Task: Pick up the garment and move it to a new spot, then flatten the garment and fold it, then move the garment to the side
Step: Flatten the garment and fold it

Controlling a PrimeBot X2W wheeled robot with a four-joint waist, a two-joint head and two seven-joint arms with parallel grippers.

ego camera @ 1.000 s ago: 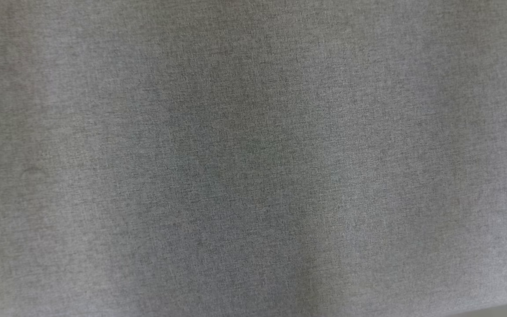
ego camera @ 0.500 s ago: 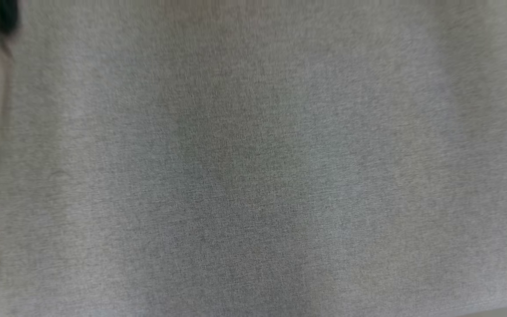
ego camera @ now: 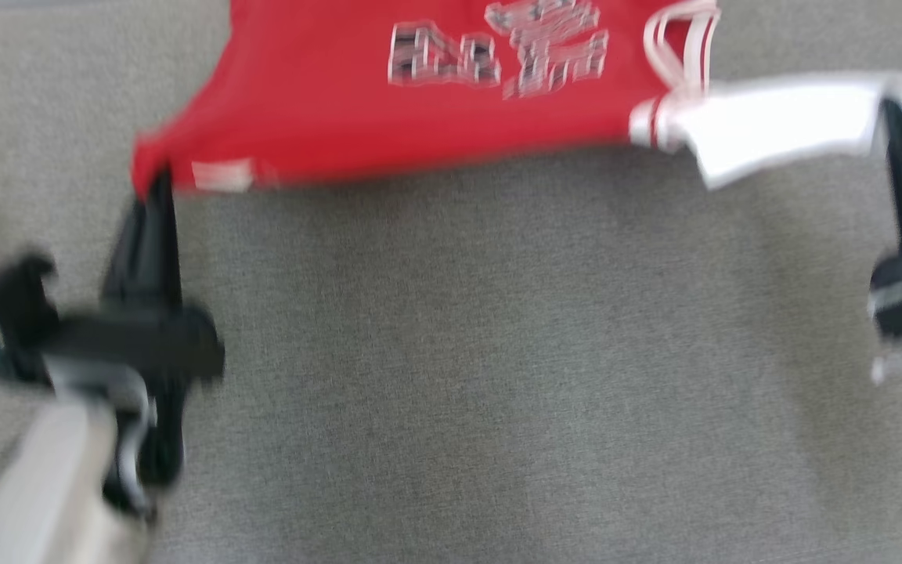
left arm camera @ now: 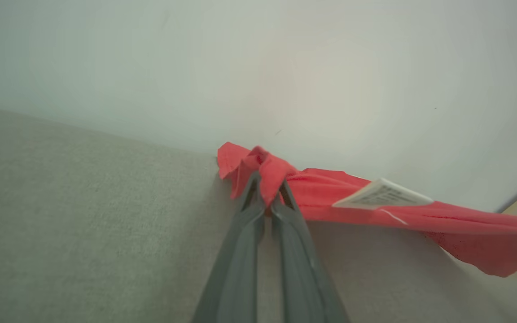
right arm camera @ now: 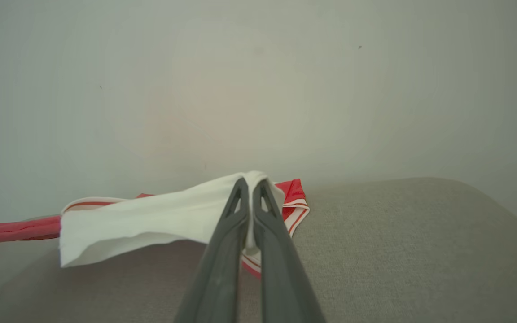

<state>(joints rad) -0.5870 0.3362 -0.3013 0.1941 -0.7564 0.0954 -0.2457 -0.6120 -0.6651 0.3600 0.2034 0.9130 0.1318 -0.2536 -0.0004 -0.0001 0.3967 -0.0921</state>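
Since half a second ago the head view has shifted: it held bare grey cloth and a pale forearm at its left edge, and now takes in both grippers and the garment, all motion-blurred.

The left gripper (ego camera: 157,184) has its fingers pressed together on the garment's (ego camera: 326,102) red near-left corner; in the left wrist view a bunch of red cloth is pinched at its tips (left arm camera: 268,188). The right gripper (ego camera: 893,117) is likewise closed, pinching the end of the white sleeve (ego camera: 780,125), as the right wrist view confirms (right arm camera: 251,184).

The garment is red, with blurred pale lettering (ego camera: 498,55), red-and-white striped trim and a white label (left arm camera: 382,195). It sits at the far side of the grey surface (ego camera: 498,352), its long axis running left to right, its near edge pulled straight between the two grippers.
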